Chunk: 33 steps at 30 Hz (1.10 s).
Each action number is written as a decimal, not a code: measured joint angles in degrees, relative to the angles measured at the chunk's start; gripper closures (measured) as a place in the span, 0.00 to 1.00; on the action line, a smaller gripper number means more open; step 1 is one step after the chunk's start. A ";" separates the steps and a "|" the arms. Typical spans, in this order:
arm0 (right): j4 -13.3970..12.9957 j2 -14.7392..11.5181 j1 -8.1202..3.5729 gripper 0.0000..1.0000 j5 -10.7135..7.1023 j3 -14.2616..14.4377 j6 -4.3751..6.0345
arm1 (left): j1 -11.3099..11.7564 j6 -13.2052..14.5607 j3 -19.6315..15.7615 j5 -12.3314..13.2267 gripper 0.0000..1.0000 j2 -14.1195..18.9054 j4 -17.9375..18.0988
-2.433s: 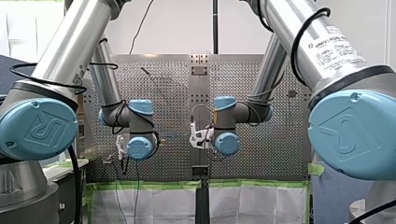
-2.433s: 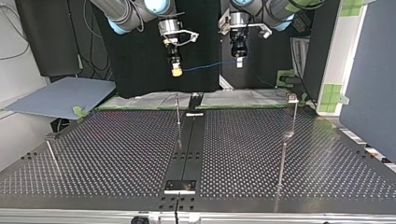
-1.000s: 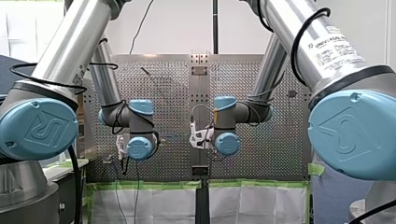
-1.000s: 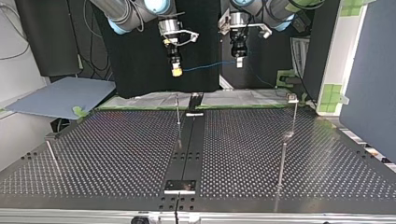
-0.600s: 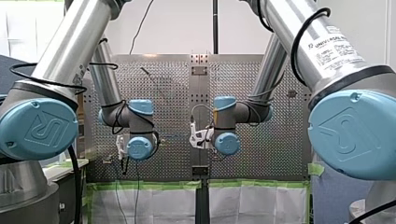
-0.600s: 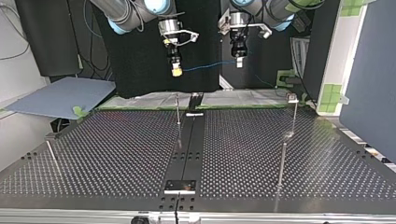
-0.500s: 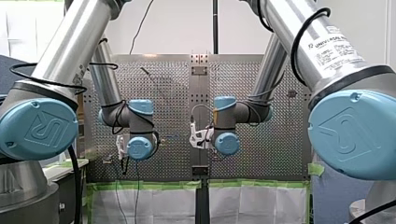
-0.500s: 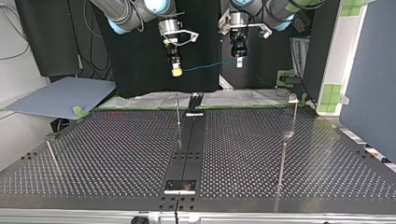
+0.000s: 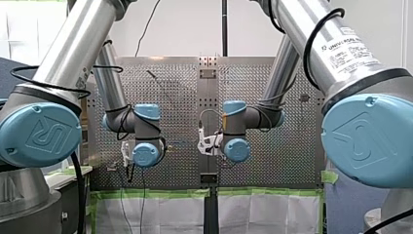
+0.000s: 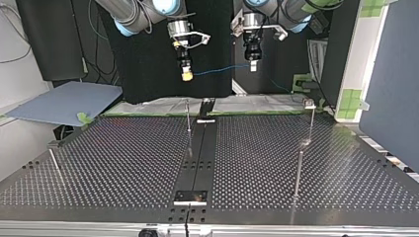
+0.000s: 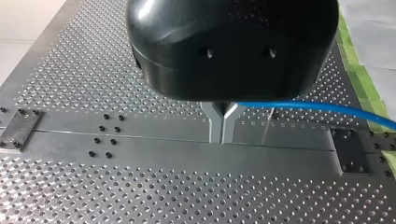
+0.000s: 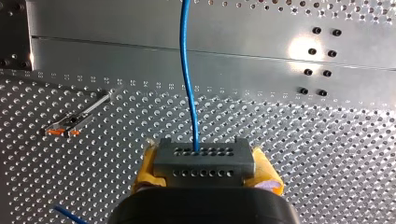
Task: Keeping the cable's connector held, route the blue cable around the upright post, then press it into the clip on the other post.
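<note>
My right arm (image 10: 131, 15) came in at the top view's left. Its jaws were clamped on the grey connector (image 12: 203, 161), with the yellow pads (image 12: 145, 169) pressed against the connector's two sides. The blue cable (image 12: 186, 70) left the middle of the connector's face and ran straight ahead of the jaws, over the perforated bench (image 12: 327, 140).

In the top view the cable (image 10: 217, 70) hung in a nearly level line from those jaws across to my left arm (image 10: 291, 7), which entered at the view's right. The left wrist view showed that arm's metal fingers (image 11: 215, 125) brought together, tips touching. The cable (image 11: 327, 109) came out sideways from just above them, under the black housing — closed on the cable, as far as could be seen, though the pinch point itself was hidden.

Both sets of jaws hung well above the bench (image 10: 123, 163), near its far edge in the top view. The cable touched none of the posts. A thin upright post (image 10: 188, 118) stood just beside the dark centre strip (image 10: 202, 148), below the cable and apart from it. Two more posts stood at the view's right, the farther one (image 10: 311, 121) with a small block on top and a nearer one (image 10: 298, 170). Another post (image 10: 54, 165) stood at the view's left. Which head was the clip could not be told at that size.

In the right wrist view, a slim metal piece with orange marks (image 12: 77, 122) showed on the bench to one side of the cable.
</note>
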 joint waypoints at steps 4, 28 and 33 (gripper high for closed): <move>0.00 -0.02 0.00 1.00 0.00 0.03 0.00 | 0.05 0.00 -0.01 -0.01 1.00 0.00 -0.03; 0.01 0.01 -0.01 1.00 -0.01 -0.01 -0.01 | 0.05 -0.05 -0.03 -0.05 1.00 0.04 -0.04; 1.34 1.33 -1.31 1.00 -0.07 -0.61 -1.29 | 1.38 -0.59 -0.15 1.30 1.00 -1.29 -1.32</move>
